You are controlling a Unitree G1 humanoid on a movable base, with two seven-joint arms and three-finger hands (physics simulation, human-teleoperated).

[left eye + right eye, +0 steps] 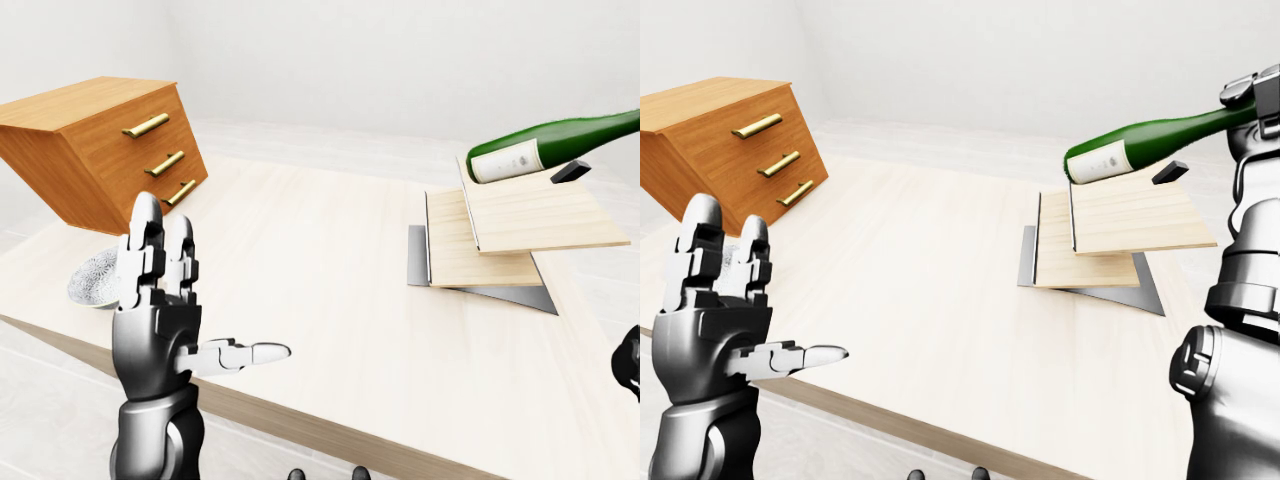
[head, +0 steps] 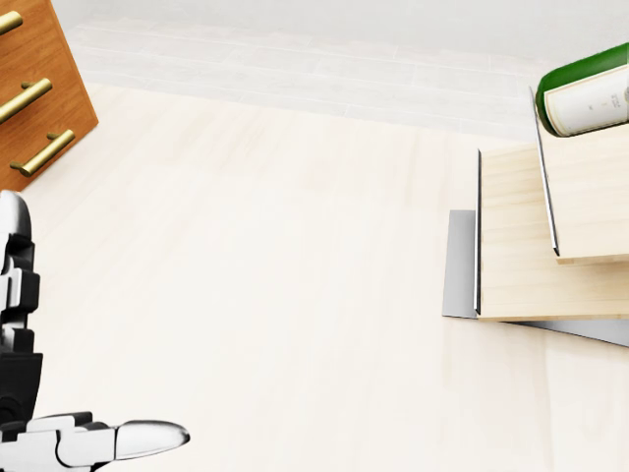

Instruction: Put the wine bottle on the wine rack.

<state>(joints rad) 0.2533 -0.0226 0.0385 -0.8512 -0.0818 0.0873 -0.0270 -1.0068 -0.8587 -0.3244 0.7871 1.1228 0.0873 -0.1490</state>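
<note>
Right-eye view shows you the wine bottle [image 1: 1145, 141] lying nearly level, neck up toward your right hand [image 1: 1253, 100], whose fingers are wrapped round the neck. Its labelled base hangs over the top left corner of the wine rack [image 1: 1110, 235], a stack of pale wooden boards on a grey plate; you cannot tell whether glass touches wood. The rack sits on the right part of a light wooden table [image 1: 930, 290]. Your left hand [image 1: 160, 300] is raised over the table's near left edge, fingers spread and holding nothing. A brown drawer chest [image 1: 105, 145] with brass handles stands tilted at the table's left, a small speckled bowl [image 1: 95, 277] beside it. Plain white walls and a pale floor surround the table.
</note>
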